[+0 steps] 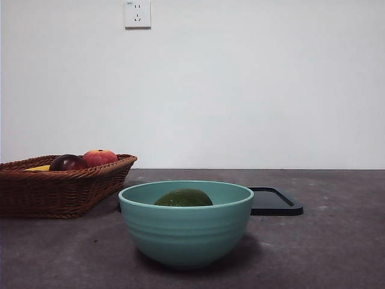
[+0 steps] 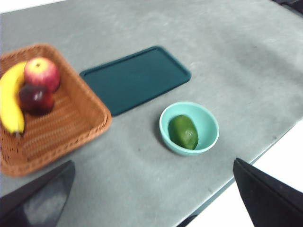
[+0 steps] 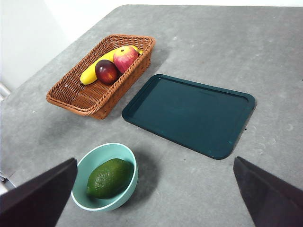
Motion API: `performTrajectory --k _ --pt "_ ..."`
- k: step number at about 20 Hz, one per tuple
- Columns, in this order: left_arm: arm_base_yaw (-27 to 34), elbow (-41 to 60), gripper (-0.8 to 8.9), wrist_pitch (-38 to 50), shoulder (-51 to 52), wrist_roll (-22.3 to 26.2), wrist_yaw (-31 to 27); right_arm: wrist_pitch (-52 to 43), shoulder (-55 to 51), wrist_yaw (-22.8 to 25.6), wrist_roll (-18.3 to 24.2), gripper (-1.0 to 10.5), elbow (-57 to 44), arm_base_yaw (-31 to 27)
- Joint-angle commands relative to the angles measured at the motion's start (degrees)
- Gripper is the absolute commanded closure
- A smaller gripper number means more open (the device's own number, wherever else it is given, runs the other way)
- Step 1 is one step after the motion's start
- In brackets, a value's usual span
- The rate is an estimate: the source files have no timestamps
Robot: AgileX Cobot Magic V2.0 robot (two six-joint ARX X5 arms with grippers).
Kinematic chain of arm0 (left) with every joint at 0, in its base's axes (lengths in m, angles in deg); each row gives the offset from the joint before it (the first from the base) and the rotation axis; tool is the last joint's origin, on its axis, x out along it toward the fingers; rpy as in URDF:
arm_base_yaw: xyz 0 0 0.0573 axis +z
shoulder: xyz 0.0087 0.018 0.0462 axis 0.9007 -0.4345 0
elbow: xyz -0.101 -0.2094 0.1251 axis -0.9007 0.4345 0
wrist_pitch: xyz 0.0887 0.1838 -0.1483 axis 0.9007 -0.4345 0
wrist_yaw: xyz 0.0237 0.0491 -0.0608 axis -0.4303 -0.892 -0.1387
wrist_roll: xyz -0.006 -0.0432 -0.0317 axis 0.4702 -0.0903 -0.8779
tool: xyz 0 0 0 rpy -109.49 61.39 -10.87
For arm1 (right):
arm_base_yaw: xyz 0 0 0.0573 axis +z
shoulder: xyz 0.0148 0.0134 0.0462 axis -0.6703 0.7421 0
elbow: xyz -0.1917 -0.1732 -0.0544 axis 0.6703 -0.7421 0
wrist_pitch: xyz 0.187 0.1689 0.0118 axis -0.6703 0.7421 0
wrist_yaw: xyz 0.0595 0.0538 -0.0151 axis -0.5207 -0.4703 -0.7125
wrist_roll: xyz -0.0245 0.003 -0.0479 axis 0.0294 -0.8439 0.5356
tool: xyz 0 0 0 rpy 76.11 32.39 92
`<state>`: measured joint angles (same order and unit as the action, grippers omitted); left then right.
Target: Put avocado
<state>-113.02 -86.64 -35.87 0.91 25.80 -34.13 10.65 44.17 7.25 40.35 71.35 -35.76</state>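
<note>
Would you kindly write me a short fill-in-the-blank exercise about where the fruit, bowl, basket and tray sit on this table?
1. The dull dark green avocado lies inside the teal round ____.
2. The yellow banana, the red apple and the dark red-purple round fruit lie in the brown woven wicker ____.
3. The flat dark rectangular tray holds ____ fruit.
4. Both the left claw and the right claw are ____, holding nothing.

Missing words: bowl; basket; no; open

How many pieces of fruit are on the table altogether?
4. The avocado lies in the bowl. A banana, an apple and a dark red fruit lie in the basket. The tray holds none.
</note>
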Motion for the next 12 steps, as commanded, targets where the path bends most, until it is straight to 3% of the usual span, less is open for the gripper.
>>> performTrajectory --k 1,6,10,12 --pt "-0.3 1.0 2.6 0.5 1.1 -1.1 -0.5 0.0 0.2 -0.2 -0.7 3.6 0.9 0.2" --pt "-0.4 1.5 2.6 0.5 1.5 -0.4 -0.5 0.9 3.7 -1.5 -1.4 3.9 0.9 2.6" --pt "-0.3 1.5 2.6 0.6 1.5 1.7 -0.5 -2.1 13.7 -0.9 -4.1 4.1 1.0 10.4" --pt "-0.3 1.5 2.6 0.5 1.5 1.9 -0.5 -3.2 20.0 3.3 -5.3 4.1 2.4 15.3"
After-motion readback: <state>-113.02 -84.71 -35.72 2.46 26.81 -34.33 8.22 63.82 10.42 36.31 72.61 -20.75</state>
